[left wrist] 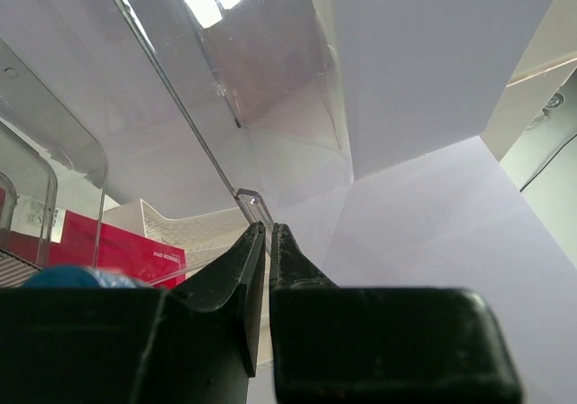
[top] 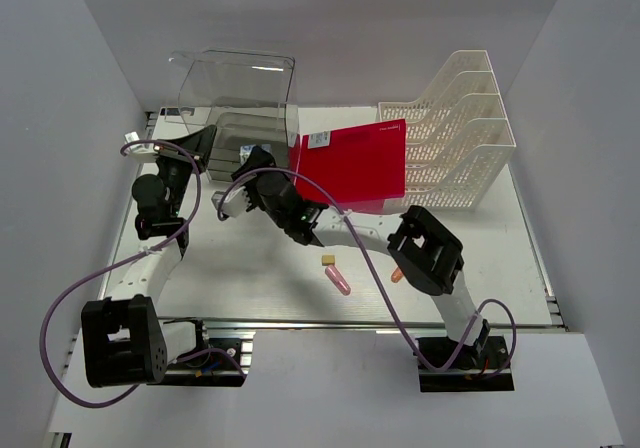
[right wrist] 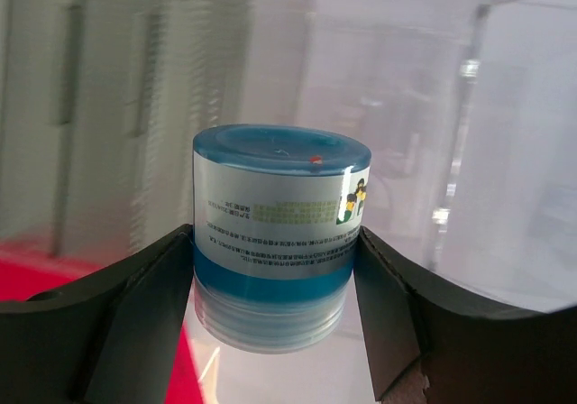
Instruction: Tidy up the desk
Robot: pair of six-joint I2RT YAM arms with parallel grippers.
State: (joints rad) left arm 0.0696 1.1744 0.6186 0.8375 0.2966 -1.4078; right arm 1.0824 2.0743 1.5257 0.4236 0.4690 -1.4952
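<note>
Closest to the right wrist lens: right gripper (right wrist: 275,238) clamped on a blue-capped cylinder (right wrist: 279,197) with a printed label, one finger against each side, blurred clear plastic beyond. Close to the left wrist lens: left gripper (left wrist: 269,229) nearly shut, pinching the thin edge of a clear flap (left wrist: 225,79). Farther off, from above: white desk (top: 260,278) under both arms, bearing a pink pen (top: 337,276), a small tan block (top: 328,260) and an orange piece (top: 398,274). At the back: clear plastic box (top: 240,93) on the left, white mesh file rack (top: 460,138) on the right, red folder (top: 355,163) between them.

Could lose the cylinder through a tilt against such smooth fingers. Could let the flap spring free of so slight a pinch and strike the right arm. Could knock the cylinder against the box wall on the way in.

Shown best by the wrist views: both grips and the cylinder itself. Shown only from above: the loose items, the full rack, the whole desk layout.
</note>
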